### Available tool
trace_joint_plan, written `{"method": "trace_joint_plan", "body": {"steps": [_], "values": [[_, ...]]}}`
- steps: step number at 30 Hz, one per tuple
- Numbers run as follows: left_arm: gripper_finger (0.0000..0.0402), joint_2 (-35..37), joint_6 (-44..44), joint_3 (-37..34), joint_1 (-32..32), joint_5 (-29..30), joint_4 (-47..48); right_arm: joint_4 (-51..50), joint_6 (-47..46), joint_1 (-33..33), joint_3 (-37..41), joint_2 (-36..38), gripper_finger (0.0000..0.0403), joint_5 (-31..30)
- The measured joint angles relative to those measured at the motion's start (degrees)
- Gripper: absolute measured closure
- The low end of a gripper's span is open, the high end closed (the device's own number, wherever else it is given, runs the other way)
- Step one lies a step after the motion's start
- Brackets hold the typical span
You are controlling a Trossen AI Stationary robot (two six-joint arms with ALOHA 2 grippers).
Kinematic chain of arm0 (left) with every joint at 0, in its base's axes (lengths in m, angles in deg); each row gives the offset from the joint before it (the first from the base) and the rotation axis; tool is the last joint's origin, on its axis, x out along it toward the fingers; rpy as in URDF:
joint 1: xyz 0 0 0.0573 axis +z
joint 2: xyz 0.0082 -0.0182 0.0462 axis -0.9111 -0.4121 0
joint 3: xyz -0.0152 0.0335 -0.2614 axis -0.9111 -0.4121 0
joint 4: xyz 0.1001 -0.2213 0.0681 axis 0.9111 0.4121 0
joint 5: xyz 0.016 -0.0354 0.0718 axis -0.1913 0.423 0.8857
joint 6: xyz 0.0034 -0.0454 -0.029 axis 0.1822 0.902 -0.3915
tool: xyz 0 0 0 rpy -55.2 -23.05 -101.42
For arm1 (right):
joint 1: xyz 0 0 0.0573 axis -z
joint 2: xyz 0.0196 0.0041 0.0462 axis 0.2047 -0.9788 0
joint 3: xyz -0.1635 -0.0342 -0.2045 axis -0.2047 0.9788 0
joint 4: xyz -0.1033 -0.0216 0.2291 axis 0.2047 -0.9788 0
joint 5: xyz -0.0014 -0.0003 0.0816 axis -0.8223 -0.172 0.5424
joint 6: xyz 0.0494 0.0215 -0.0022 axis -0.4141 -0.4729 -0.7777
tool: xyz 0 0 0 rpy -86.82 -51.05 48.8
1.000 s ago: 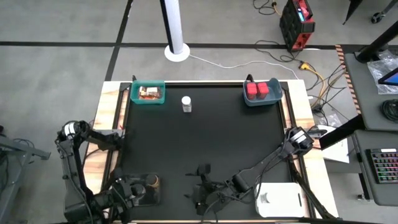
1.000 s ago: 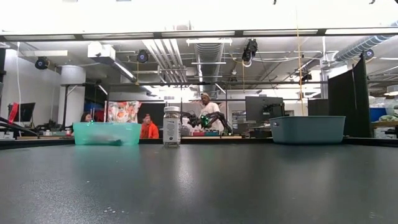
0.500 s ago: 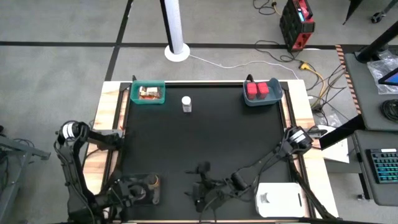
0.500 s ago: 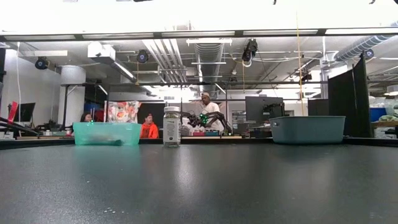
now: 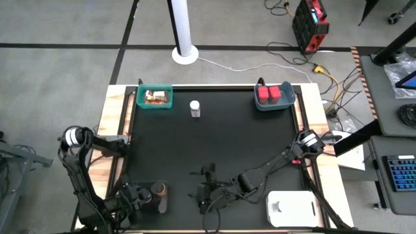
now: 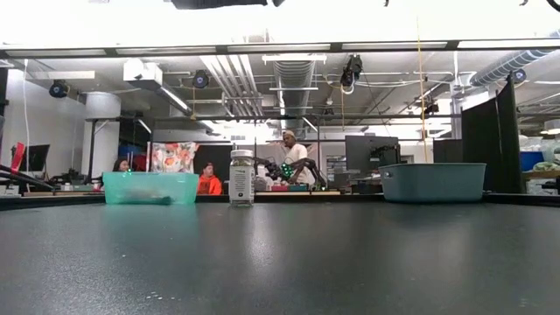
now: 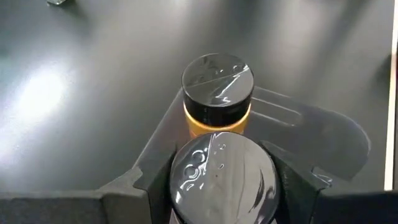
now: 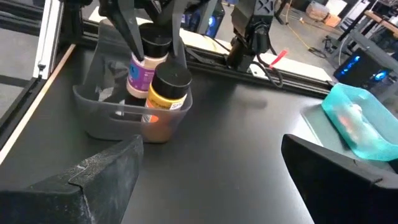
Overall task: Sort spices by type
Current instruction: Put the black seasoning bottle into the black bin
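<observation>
A clear tray (image 8: 118,121) sits at the table's near left and holds an amber jar (image 8: 168,90) with a black cap. My left gripper (image 7: 224,177) is shut on a purplish jar (image 8: 142,73) right beside the amber one, inside the tray. My right gripper (image 8: 211,186) hovers open near the table's near middle (image 5: 207,188), facing the tray. A white-capped bottle (image 5: 194,108) stands upright at the far middle. A teal bin (image 5: 155,97) holds packets, and a blue-grey bin (image 5: 273,95) holds two red boxes. My left gripper pinches the purplish jar's black cap (image 7: 224,163) between its two fingers (image 7: 287,180), one on each side. The fingers come from above, slanting down. The jar hangs upright within the tray's walls; whether its base rests on the tray floor, I cannot tell.
A white tray (image 5: 292,208) lies at the near right corner. The black table top (image 5: 214,143) stretches between the bins and the trays. People stand in the room beyond the far edge.
My left gripper has come down with the purplish jar into the clear tray, beside the amber jar. My right gripper has shifted a little toward the table's left, staying open.
</observation>
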Motion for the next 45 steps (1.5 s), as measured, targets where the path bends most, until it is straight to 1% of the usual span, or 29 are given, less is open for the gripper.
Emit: {"method": "trace_joint_plan", "body": {"steps": [4,10,20,24,30,33,36,41,45], "values": [[0.022,-0.12,-1.24,-0.01,0.58,1.21,0.23,1.12,0.55,0.22,0.0,0.0,0.0028,0.17],[0.022,0.16,-7.54,-0.07,1.03,1.3,0.29,2.53,1.92,0.59,0.02,0.0,0.0028,0.44],[0.022,3.93,-13.56,-0.37,0.88,1.62,0.37,2.82,1.51,1.06,0.07,0.0,0.0028,1.9],[0.022,7.02,-13.71,-2.63,0.5,1.86,0.47,2.85,1.39,1.07,0.07,0.0,0.0028,1.91],[0.022,12.99,-18.18,-7.22,-1.08,6.79,-1.9,2.88,0.79,1.07,0.07,0.0,0.0028,2.02],[0.022,16.55,-18.49,-10.19,-1.36,7.5,-3.75,3.09,0.79,1.07,0.07,0.0,0.0028,2.12],[0.022,19.29,-21.47,-13.15,-1.33,7.57,-8.46,3.66,0.81,1.07,0.07,0.0,0.0028,3.01],[0.022,21.92,-31.12,-18.38,-1.53,8.02,-23.17,4.11,0.83,1.07,0.07,0.0,0.0028,3.41],[0.022,22.11,-37.43,-22.39,-1.51,6.62,-33.35,4.11,0.87,1.07,0.13,0.0,0.0028,3.43]]}}
